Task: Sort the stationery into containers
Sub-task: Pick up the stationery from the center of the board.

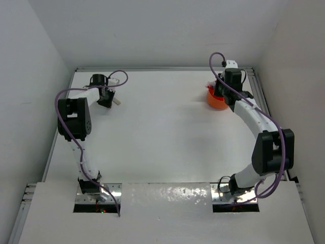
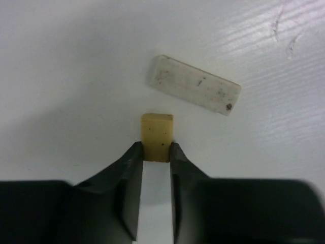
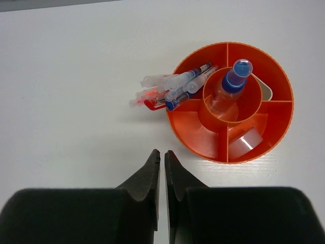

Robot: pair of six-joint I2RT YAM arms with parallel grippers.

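At the far left of the table (image 1: 162, 137), the left gripper (image 2: 156, 152) has its fingers closed on the block (image 2: 156, 131). They pinch the block's near end by its two sides, and the beige far end sticks out past the fingertips. The wrist view does not show whether the block touches the table. Just beyond it a white eraser (image 2: 193, 92) lies flat on the table, askew and apart from the block.

At the far right of the table, the right gripper (image 3: 162, 156) hangs over bare table just short of the tub (image 3: 189, 133). Its fingers are drawn together to a thin slit and hold nothing.

The orange tub stands upright. A bunch of pens (image 3: 175, 84), red and blue with clear caps, sits in one outer compartment on the tub's left side in the wrist view. They lean out over the rim to the left. The bottle (image 3: 231, 86), blue-capped, stands in the round middle compartment. A pale glossy piece (image 3: 246, 143) lies in the outer compartment at the lower right in the wrist view; what it is cannot be told.
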